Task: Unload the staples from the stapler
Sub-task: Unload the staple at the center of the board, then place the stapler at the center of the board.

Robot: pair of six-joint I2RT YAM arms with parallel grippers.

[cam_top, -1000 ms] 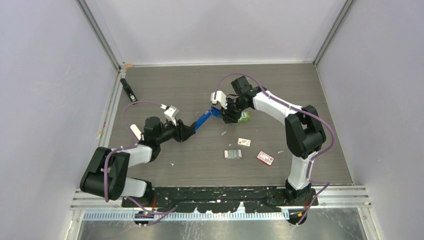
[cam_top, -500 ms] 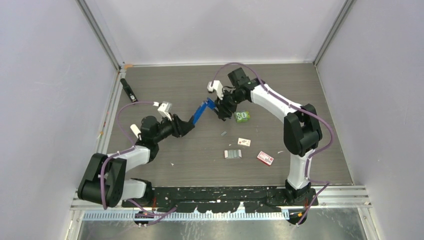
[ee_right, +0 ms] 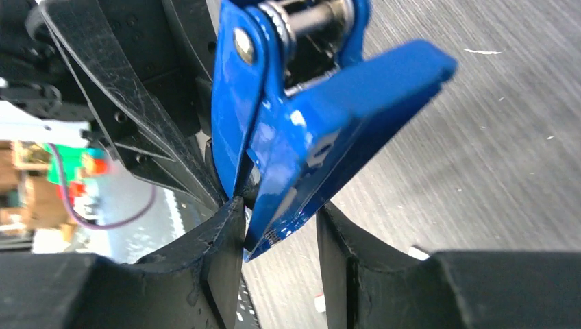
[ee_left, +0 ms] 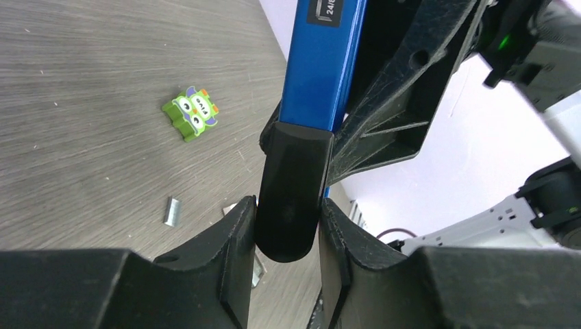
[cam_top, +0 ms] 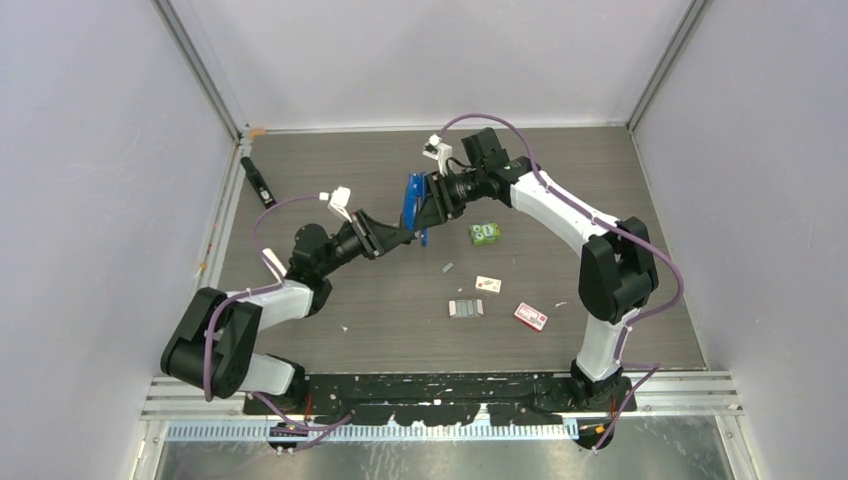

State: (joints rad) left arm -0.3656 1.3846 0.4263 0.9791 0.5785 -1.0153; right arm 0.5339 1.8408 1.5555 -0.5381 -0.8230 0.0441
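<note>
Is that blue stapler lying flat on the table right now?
No, the stapler is held up off the table, pinched at its black end by the left gripper and at its blue end by the right gripper.

The stapler, slanted a second ago, now stands nearly vertical, higher toward the frame's upper centre. The left gripper has followed it up and right. The right gripper has swung left, uncovering the green packet.

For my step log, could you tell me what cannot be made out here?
Whether staples are inside the small bright-blue desk stapler: top view too small; wrist views, its body and the jaws cover the channel.
Print on the small red-and-white box: top view, too small.
</note>
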